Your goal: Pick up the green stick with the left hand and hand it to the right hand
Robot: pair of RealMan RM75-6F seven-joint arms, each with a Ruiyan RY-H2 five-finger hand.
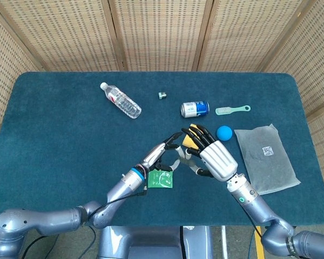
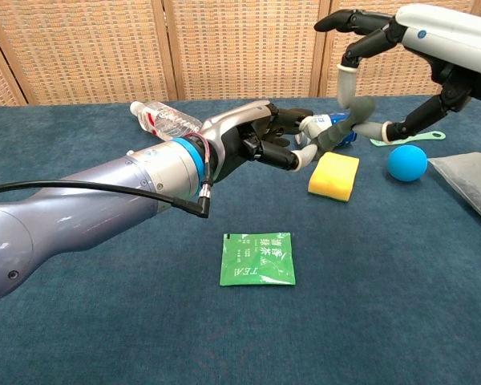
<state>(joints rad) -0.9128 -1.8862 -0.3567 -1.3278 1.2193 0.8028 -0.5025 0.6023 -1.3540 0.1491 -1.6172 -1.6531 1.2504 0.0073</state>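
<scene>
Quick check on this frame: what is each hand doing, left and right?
Left hand: holding the green stick in its fingers.
Right hand: open, fingers spread around the stick's far end, not yet closed on it.

The left arm is stretched forward and to the right above the desk (image 2: 80, 337), and the left hand (image 2: 252, 144) is held palm-inward with its fingers (image 2: 284, 160) curled around the green stick (image 2: 341, 120). The right arm is brought in from the right side, and the right hand (image 2: 417, 36) is raised above the left, its fingers (image 2: 346, 76) spread and bent downward, one fingertip placed at the stick's upper end.
</scene>
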